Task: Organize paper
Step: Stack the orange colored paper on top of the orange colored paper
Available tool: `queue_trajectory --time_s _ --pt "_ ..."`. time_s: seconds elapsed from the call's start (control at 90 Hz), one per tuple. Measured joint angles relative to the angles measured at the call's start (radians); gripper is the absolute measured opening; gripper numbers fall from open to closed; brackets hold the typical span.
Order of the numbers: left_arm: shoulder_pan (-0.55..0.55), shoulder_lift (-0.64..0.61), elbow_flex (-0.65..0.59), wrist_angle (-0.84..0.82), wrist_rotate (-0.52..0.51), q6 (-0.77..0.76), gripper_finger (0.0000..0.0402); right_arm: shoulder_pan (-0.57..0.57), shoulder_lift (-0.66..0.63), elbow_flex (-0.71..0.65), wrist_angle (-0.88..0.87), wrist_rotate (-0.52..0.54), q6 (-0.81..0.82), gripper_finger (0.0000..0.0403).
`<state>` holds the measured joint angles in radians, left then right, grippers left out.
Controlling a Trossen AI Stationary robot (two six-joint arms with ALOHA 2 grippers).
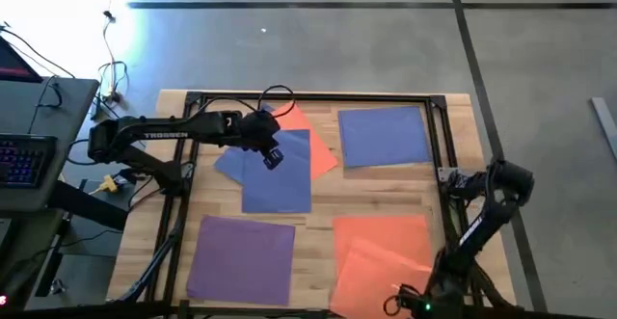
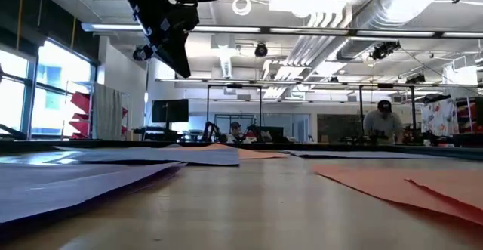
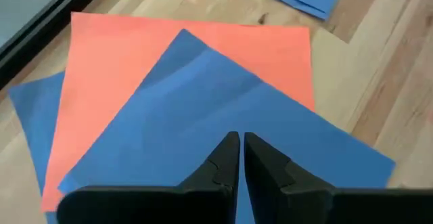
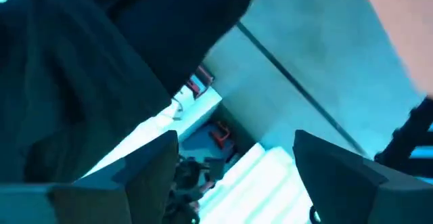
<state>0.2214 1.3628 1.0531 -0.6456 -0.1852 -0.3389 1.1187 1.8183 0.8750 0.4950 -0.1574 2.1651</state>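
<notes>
Left gripper (image 3: 238, 158) above blue paper (image 3: 223, 109)

Partly hidden under the blue square paper sheet (image 1: 277, 170) and the left arm: an orange paper sheet (image 1: 310, 138). Cut off by the high view's bottom edge: the lower orange sheets (image 1: 381, 252). Blurred beyond telling: the right wrist view.

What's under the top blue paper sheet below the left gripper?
Under the top blue paper sheet lies an orange paper sheet, itself over another blue sheet. Anything fully covered isn't visible.
</notes>
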Motion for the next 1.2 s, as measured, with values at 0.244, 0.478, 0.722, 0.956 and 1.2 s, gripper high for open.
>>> queue_trajectory --time_s 0.244,0.478,0.722,0.956,1.2 --pt "0.0 0.0 0.0 0.0 0.001 0.0 0.0 0.017 0.104 0.094 -0.133 -0.162 0.039 0.0275" --pt "0.0 0.0 0.0 0.0 0.0 0.0 0.0 0.015 0.145 0.157 -0.311 -0.213 0.055 0.0275" --pt "0.0 0.0 0.0 -0.002 0.02 0.001 0.0 0.031 0.217 0.208 -0.332 -0.274 0.071 0.0275" --pt "0.0 0.0 0.0 -0.006 0.019 0.001 0.0 0.027 0.256 0.281 -0.507 -0.184 0.086 0.0275" --pt "0.0 0.0 0.0 -0.006 0.019 0.001 0.0 -0.021 0.254 0.406 -0.791 -0.055 0.077 0.0275"
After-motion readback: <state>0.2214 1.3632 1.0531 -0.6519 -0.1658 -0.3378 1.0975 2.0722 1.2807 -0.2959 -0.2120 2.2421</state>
